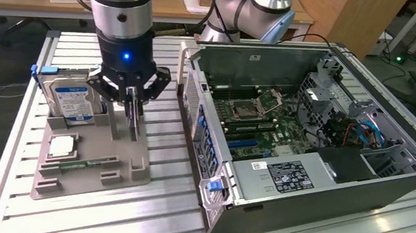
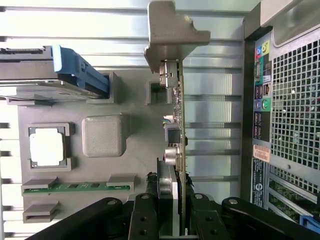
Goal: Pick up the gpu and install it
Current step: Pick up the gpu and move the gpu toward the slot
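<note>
A robot arm's gripper (image 2: 175, 212) is clamped on the gpu (image 2: 176, 125). Its black fingers (image 2: 145, 217) press against both faces of the card, which the wrist view catches edge-on, with the metal end bracket (image 2: 172, 35) showing beyond them. The card hangs upright, thin edge down, over the grey parts tray (image 1: 95, 160) — whether its lower edge has cleared the tray's slot cannot be told. It looks a light, stiff but fragile load: a thin board studded with small components. It is unlikely to flex much, yet pressure on its parts or its contact edge could easily harm it. The flat board margins or the sturdy bracket therefore seem the safer places to take hold, and a pinch across the faces, as here, seems a fair choice. Just beside it on the tray stands a silver hard drive (image 1: 74, 99) with a blue-white label. Nearby are a square processor chip (image 1: 62, 146), lying flat, and a slim green memory stick (image 1: 83, 165), standing on its long edge. Beyond the tray, on the exterior view's right, the open computer case (image 1: 315, 185) lies on its side on the slatted metal table (image 1: 161, 214), its motherboard (image 1: 268, 124) exposed — the card is well apart from it, and the installation is not yet done.
</note>
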`<state>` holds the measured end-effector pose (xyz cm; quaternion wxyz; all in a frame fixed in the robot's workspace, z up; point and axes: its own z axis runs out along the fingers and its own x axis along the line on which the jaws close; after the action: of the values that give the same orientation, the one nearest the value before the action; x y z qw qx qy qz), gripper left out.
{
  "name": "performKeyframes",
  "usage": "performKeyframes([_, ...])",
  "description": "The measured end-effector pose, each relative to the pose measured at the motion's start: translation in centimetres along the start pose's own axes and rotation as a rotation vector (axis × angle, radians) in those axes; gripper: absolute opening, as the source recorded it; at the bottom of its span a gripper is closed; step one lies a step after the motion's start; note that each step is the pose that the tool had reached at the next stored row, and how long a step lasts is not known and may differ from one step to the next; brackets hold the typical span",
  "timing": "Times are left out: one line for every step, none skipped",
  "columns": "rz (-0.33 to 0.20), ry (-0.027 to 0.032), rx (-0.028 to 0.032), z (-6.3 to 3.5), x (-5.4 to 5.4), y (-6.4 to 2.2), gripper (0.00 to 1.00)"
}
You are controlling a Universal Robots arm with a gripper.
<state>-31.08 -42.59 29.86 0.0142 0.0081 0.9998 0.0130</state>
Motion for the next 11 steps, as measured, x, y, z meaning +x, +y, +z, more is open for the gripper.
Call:
performKeyframes([0.0,-0.0002,-0.0002,0.0,0.0,0.0,0.28])
performKeyframes([0.0,-0.0002,-0.0002,0.0,0.0,0.0,0.28])
performKeyframes([0.0,-0.0002,-0.0002,0.01,0.0,0.0,0.28])
performKeyframes([0.0,-0.0001,-0.0002,0.0,0.0,0.0,0.28])
performKeyframes([0.0,0.0,-0.0001,-0.03,0.0,0.0,0.28])
performKeyframes([0.0,0.0001,0.0,-0.05,0.0,0.0,0.28])
performKeyframes([0.0,0.0,-0.0001,-0.05,0.0,0.0,0.28])
performKeyframes([0.0,0.0,-0.0001,-0.05,0.0,0.0,0.28])
performKeyframes([0.0,0.0,-0.0001,-0.05,0.0,0.0,0.28])
performKeyframes([0.0,0.0,-0.0001,-0.05,0.0,0.0,0.28])
performKeyframes([0.0,-0.0001,-0.0001,-0.05,0.0,0.0,0.28])
